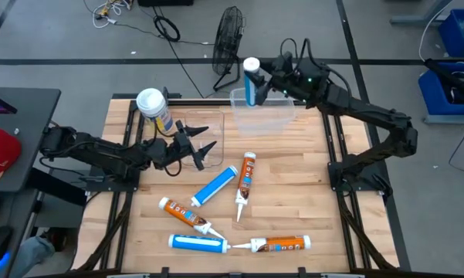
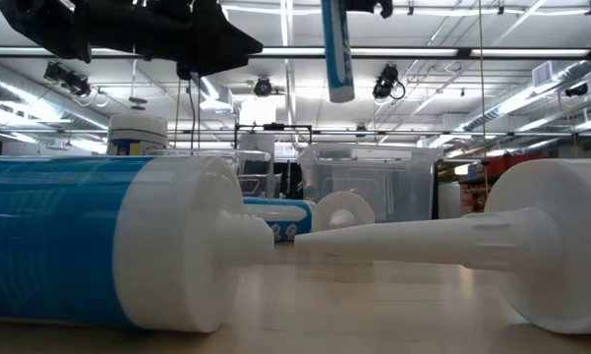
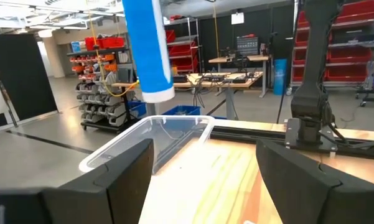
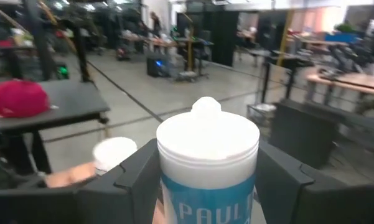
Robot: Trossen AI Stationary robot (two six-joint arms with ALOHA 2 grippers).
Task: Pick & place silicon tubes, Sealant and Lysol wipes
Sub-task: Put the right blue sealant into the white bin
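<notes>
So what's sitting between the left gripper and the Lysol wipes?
The high view shows a clear plastic lid or shallow tray there, under the left gripper's fingers and beside the Lysol wipes.

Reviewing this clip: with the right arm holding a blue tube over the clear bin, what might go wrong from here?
1. The right gripper holds the blue tube upright above the clear bin; released from there, it may bounce or tip out.
2. The left gripper, open, hangs beside the Lysol wipes; a sideways move might topple the canister.
3. The loose tubes lie close together, so one grasp may nudge its neighbours.
</notes>
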